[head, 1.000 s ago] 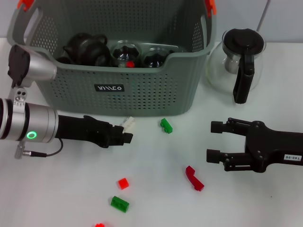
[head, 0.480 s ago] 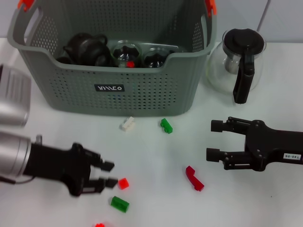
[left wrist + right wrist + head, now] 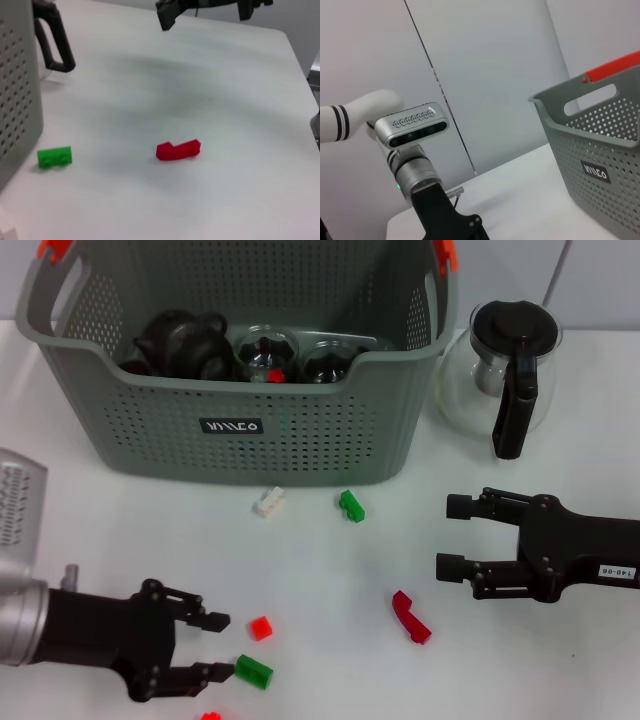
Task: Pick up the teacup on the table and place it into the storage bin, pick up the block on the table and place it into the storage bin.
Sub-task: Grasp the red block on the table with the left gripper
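Bin: grey-green perforated basket at 12 o'clock on the white counter, cut-out handles, orange-red clips on the rim. A small black label on its front wall carries white lettering, not legible. Inside: a black teapot and glass cups, one with a red piece in it.

Glass pot: black lid and handle, at 2 o'clock, just beside the bin's right wall.

Blocks, all on the counter:
- white block and green block, near the bin's front wall; the green one shows two studs in the left wrist view;
- dark red curved block, at 5 o'clock, lying apart from the rest;
- small red block;
- second green block, at 7 o'clock;
- red block at the lower edge, mostly cut off.

Left pincer: low over the counter at 7 o'clock, fingers spread, holding nothing; the lower fingertip is at the second green block's end, contact not certain, and the small red block lies just beyond the gap.

Right pincer: at 4 o'clock, fingers apart, empty, well clear of the dark red block. A white tag on its arm reads roughly "140-08".

No teacup is visible on the counter.
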Controlling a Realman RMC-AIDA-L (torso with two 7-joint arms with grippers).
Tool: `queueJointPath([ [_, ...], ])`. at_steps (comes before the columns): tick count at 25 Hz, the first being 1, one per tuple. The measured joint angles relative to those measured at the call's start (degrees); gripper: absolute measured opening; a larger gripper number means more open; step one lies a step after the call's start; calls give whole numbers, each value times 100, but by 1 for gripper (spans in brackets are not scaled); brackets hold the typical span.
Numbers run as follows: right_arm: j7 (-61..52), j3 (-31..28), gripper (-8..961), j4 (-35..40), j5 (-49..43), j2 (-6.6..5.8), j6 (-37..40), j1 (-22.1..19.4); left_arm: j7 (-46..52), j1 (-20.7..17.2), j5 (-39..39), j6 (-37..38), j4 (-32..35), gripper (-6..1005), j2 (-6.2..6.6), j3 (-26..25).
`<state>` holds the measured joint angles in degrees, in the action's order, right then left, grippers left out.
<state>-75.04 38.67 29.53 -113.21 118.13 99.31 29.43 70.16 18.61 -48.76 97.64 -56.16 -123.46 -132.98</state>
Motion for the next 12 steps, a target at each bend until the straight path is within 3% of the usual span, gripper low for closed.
queueJointPath([
  [12,6,0,940,0,-4,-9,1,-10,-63,-267,59,445,19,499,205,31],
])
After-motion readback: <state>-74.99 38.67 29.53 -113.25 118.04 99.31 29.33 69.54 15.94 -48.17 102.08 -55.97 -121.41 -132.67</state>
